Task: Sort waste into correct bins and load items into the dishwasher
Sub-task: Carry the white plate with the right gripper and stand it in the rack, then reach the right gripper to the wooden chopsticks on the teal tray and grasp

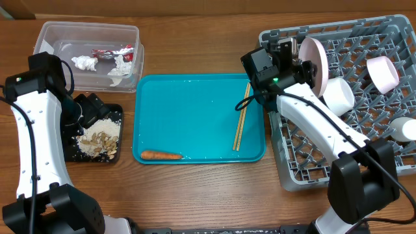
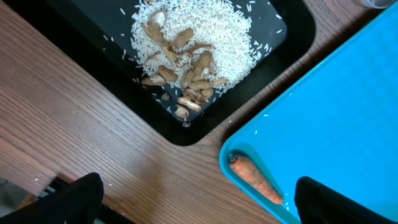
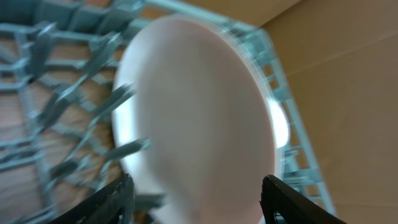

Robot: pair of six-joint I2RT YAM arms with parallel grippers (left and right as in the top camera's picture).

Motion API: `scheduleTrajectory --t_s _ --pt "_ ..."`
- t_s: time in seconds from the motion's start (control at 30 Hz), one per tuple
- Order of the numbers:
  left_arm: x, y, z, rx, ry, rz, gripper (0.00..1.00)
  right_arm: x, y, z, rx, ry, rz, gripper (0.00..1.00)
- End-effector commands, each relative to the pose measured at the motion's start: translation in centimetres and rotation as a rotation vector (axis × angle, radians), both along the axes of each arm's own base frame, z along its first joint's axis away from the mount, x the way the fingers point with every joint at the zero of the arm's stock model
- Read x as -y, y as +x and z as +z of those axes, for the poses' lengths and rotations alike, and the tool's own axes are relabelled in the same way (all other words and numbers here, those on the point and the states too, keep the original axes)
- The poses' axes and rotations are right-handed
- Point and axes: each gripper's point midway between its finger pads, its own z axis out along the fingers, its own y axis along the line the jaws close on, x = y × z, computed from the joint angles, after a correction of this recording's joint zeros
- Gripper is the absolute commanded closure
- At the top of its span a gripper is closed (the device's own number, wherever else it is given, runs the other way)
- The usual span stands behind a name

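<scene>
**Rack and dishes.** The plate (image 3: 199,112) stands on edge between pegs in the far-left part of the rack (image 1: 296,170), pale pink side toward my right wrist camera. My right tool (image 3: 196,193) straddles the plate's lower rim, fingers apart, one on each side. Motion blur hides whether either pad touches it. Farther along the rack lie two bowls (image 1: 338,94) (image 1: 383,73), both on their sides, and a cup (image 1: 404,128) sits near the right edge.

**Teal tray.** The teal tray (image 1: 188,110) is at the centre of the worktop (image 1: 195,188), just left of the rack. It carries the chopsticks (image 1: 242,117), which lie side by side near its right wall. The carrot (image 2: 255,179) lies in its near-left corner, against the rim.

**Black tray.** The black tray (image 2: 186,134) sits left of the teal tray. It holds a heap of rice (image 2: 205,31) with brown husk-like scraps (image 2: 186,68) on top. My left tool (image 2: 199,186) hangs above the black tray, fingers spread wide with nothing between them.

**Tub.** The tub (image 1: 84,29) stands at the far left. It contains the wrapper (image 1: 114,52) and two wads of tissue (image 1: 84,63) (image 1: 122,64). A white label (image 1: 44,44) marks its left end. Neither the label's writing nor the wrapper's print can be read.
</scene>
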Motion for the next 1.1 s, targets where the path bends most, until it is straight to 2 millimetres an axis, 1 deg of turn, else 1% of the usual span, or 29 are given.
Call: scheduleTrajectory --t_s 0.0,0.03,0.13,0.2,0.27,0.33,0.4,0.47,0.63,0.7,0.87,1.0,1.07 --pt "0.0 0.1 1.0 0.035 0.008 0.004 0.00 -3.0 -0.4 -0.2 0.001 0.278 0.066 0.32" --pt "0.0 0.1 1.0 0.035 0.008 0.004 0.00 -5.8 -0.8 -0.1 -0.037 0.455 0.152 0.31" --pt "0.0 0.1 1.0 0.036 0.008 0.004 0.00 -10.8 -2.0 0.9 -0.099 0.729 0.306 0.32" --pt "0.0 0.1 1.0 0.036 0.008 0.004 0.00 -13.9 -2.9 1.5 -0.142 0.897 0.393 0.32" --pt "0.0 0.1 1.0 0.036 0.008 0.004 0.00 -15.7 -3.7 1.6 -0.179 1.016 0.399 0.32" --pt "0.0 0.1 1.0 0.036 0.008 0.004 0.00 -16.2 -4.5 0.9 -0.224 1.067 0.364 0.32" --pt "0.0 0.1 1.0 0.036 0.008 0.004 0.00 -16.1 -4.9 0.0 -0.253 1.065 0.336 0.32" --pt "0.0 0.1 1.0 0.036 0.008 0.004 0.00 -16.2 -5.3 -1.3 -0.294 1.054 0.314 0.32" --pt "0.0 0.1 1.0 0.036 0.008 0.004 0.00 -16.6 -6.6 -5.1 -0.401 1.044 0.200 0.32" --pt "0.0 0.1 1.0 0.036 0.008 0.004 0.00 -17.2 -6.9 -6.7 -0.438 1.042 0.166 0.32" --pt "0.0 0.1 1.0 0.036 0.008 0.004 0.00 -18.7 -8.1 -9.9 -0.511 1.016 0.122 0.33" --pt "0.0 0.2 1.0 0.037 0.009 0.004 0.00 -19.6 -8.8 -11.9 -0.552 0.992 0.102 0.33" --pt "-0.1 0.1 1.0 0.036 0.010 0.004 0.00 -19.6 -9.1 -12.9 -0.564 0.983 0.065 0.33"
